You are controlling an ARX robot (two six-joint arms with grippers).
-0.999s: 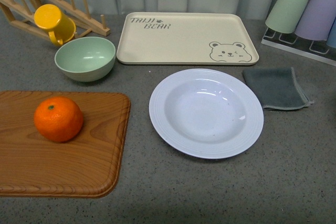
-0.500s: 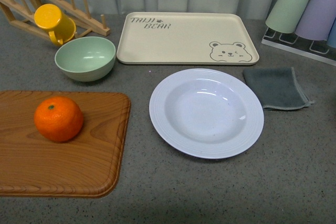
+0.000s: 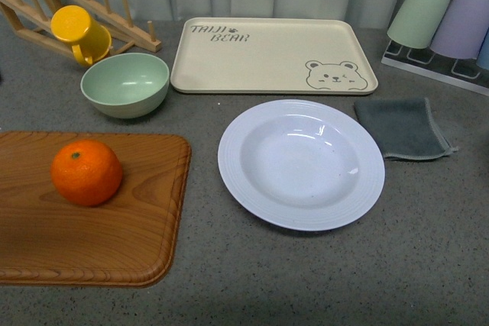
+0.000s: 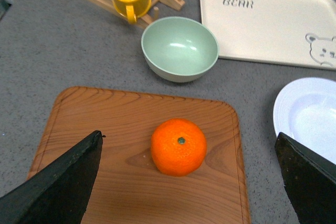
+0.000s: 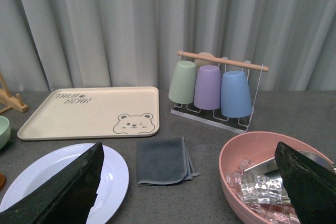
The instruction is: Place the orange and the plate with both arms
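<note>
The orange (image 3: 86, 172) sits on a wooden cutting board (image 3: 92, 242) at the front left. The pale plate (image 3: 300, 163) lies empty on the grey counter, right of the board. Of my arms, only a sliver of the left one shows in the front view. In the left wrist view the orange (image 4: 178, 146) lies between the wide-open fingers of my left gripper (image 4: 191, 182), which hangs above the board. My right gripper (image 5: 189, 187) is open and empty, high above the counter, with the plate's edge (image 5: 113, 177) by one finger.
A beige bear tray (image 3: 267, 55) lies behind the plate. A mint bowl (image 3: 124, 84), a yellow mug (image 3: 79, 32) on a wooden rack, a grey cloth (image 3: 401, 127) and a cup rack (image 3: 447, 20) stand around. A pink bowl of ice (image 5: 262, 177) shows in the right wrist view.
The front view has shifted by a pixel or two to the right. Nothing on the counter has moved.
</note>
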